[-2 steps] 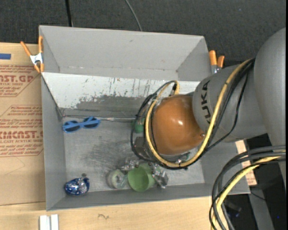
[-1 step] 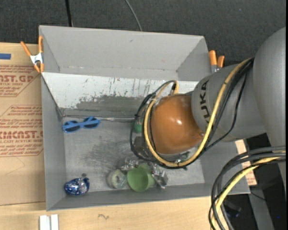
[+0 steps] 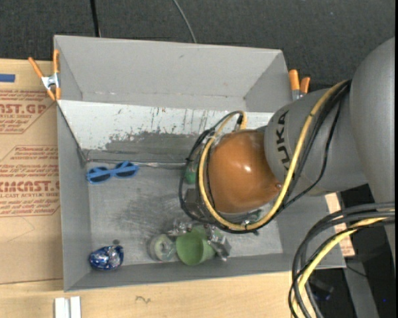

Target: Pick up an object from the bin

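Bin (image 3: 152, 71) inspected from above. The arm enters from the right and its orange cover (image 3: 239, 171) hangs over the bin's floor, up and right of the green cup (image 3: 191, 249). The tool (image 3: 200, 234) sits low at the cup's upper edge, with metal parts showing on either side of the cup's top. The cover hides the tool's working end, so how far it is open cannot be told, nor whether it has hold of anything. The cup lies against the bin's near wall. A pale round piece (image 3: 161, 247) touches its left side, which suggests both have settled into the low edge of the sloping floor. Blue glasses (image 3: 111, 171) lie well up and left of the cup, and a blue ball (image 3: 106, 258) lies well to its left along the same wall. The cup reads as nearly round from this angle, narrowing slightly towards the tool. In my judgement its long axis runs roughly up from the near wall, though this is not certain.
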`<state>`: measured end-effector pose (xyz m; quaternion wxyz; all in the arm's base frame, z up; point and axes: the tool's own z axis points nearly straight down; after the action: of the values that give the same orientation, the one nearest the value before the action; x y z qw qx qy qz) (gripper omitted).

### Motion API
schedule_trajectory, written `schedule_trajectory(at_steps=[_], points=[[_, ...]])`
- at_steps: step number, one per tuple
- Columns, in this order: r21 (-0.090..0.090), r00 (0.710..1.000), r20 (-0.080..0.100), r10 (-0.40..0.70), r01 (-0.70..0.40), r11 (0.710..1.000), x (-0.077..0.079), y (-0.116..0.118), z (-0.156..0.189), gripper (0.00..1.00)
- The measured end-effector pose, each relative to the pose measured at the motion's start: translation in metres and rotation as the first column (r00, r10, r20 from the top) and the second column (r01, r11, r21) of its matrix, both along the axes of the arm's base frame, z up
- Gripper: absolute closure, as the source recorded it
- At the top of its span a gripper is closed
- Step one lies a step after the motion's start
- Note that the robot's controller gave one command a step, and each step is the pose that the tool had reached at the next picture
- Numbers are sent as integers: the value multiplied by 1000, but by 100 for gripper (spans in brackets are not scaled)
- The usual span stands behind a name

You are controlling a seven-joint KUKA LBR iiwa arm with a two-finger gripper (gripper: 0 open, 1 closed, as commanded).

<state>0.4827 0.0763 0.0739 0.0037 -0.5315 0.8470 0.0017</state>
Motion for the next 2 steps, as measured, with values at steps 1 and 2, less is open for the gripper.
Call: schedule_trajectory(at_steps=[1,2], points=[[-5,1000,-2,-1,1,1000,0,2,36,100],[-4,1000,1,-2,2,1000,1,3,87,100]])
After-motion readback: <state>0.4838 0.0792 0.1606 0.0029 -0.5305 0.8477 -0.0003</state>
